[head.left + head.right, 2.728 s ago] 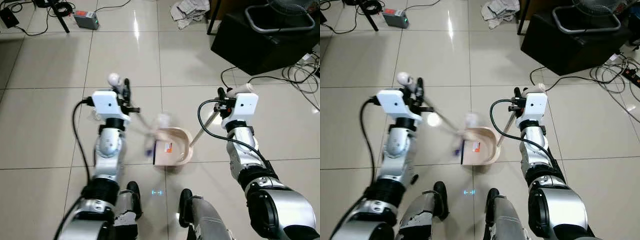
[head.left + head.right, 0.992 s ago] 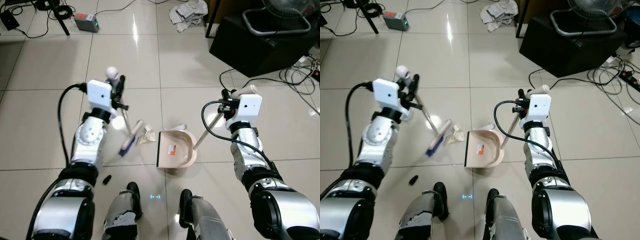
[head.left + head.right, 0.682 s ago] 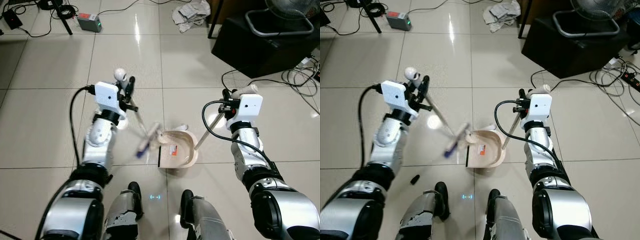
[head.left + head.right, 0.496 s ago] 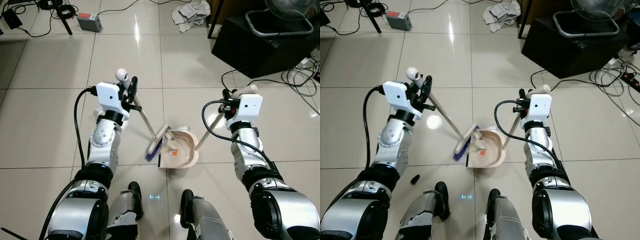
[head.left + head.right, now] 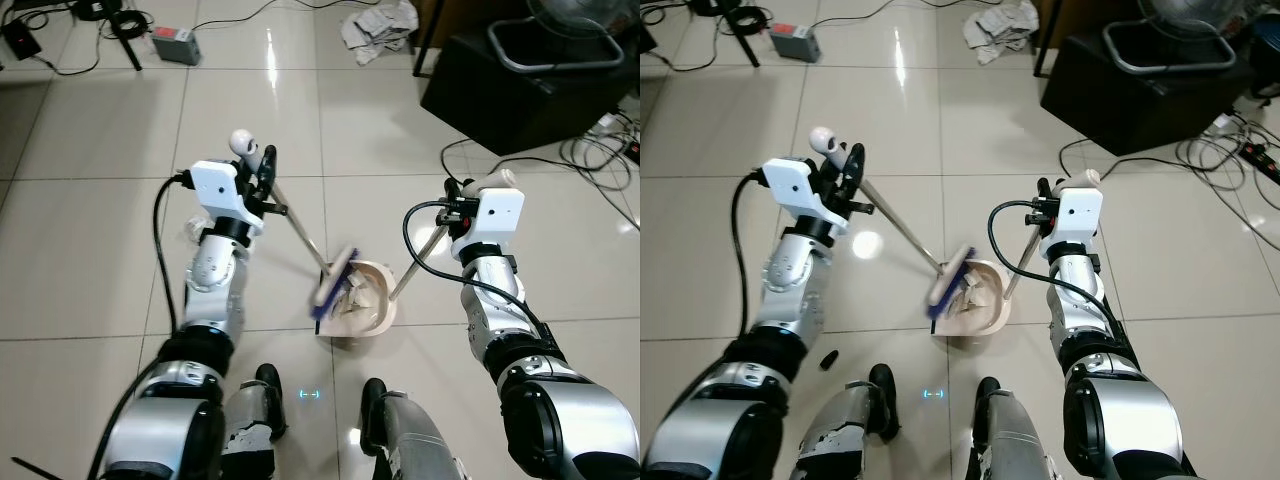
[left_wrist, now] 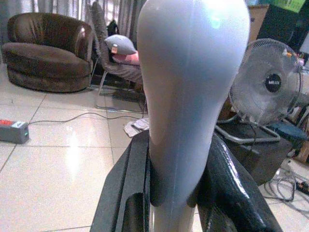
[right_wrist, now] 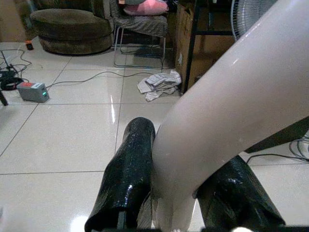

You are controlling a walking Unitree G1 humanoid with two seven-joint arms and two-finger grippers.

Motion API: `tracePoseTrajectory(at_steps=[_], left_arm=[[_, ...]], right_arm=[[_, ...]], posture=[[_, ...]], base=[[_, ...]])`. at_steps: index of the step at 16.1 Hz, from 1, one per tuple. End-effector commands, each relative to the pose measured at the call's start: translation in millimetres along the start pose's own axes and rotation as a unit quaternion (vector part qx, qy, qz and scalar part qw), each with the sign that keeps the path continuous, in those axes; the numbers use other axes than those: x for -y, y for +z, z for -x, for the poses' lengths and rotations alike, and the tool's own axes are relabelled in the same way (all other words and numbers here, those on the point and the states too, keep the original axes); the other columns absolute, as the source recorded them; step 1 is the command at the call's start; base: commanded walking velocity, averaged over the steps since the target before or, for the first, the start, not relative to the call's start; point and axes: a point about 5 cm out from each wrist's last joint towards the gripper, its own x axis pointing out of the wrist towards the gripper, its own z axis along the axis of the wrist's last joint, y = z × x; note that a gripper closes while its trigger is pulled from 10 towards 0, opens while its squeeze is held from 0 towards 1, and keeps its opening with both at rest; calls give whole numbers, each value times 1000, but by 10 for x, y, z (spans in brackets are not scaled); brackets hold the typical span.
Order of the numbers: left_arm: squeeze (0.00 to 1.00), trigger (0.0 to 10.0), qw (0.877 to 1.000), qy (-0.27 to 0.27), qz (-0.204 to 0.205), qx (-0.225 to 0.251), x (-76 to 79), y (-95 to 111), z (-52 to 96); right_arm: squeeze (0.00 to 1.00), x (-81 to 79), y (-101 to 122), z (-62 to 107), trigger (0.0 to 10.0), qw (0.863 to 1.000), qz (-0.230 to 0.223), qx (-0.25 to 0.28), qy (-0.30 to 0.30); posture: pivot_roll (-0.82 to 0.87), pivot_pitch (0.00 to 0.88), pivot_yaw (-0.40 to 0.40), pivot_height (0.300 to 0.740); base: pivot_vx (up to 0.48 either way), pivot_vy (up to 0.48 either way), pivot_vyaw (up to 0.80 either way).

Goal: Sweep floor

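1. The left gripper (image 6: 176, 193) is clenched on the pale grip of the broom (image 5: 300, 232); in the left wrist view both black fingers (image 6: 126, 193) press against the handle's sides.
2. From that grip the broom's thin shaft slants down and toward the robot's right. Its long axis runs diagonally across the tiled floor (image 5: 90, 260).
3. The broom's head (image 5: 333, 281), with blue bristles, sits at the open mouth of the dustpan (image 5: 372, 305), touching its edge.
4. Crumpled paper (image 5: 973, 295) lies inside the dustpan just beside the bristles.
5. The right gripper (image 7: 178, 193) is closed around the dustpan's pale handle (image 5: 412, 260), a finger on each side.
6. That handle slopes from the gripper down toward the robot's left, to the pan resting on the floor between the two arms, ahead of the robot's feet.
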Motion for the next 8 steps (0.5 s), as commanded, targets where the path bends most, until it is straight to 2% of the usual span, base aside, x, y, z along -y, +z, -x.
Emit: tracePoseTrajectory(at_steps=[1, 6, 8], left_arm=[[0, 10000, 1000, 6, -25, 6, -121, 32, 59], [0, 10000, 996, 37, -77, -5, -539, 86, 260], [0, 10000, 994, 47, -102, -15, -631, 79, 310]], right_arm=[[0, 5, -98, 67, 10000, 1000, 13, -23, 8], [0, 9, -110, 77, 10000, 1000, 12, -25, 7], [0, -1, -118, 83, 10000, 1000, 12, -26, 8]], posture=[[58, 291, -33, 740], [64, 295, -35, 740], [63, 292, -37, 740]], base=[[0, 0, 0], [0, 0, 0], [0, 0, 0]])
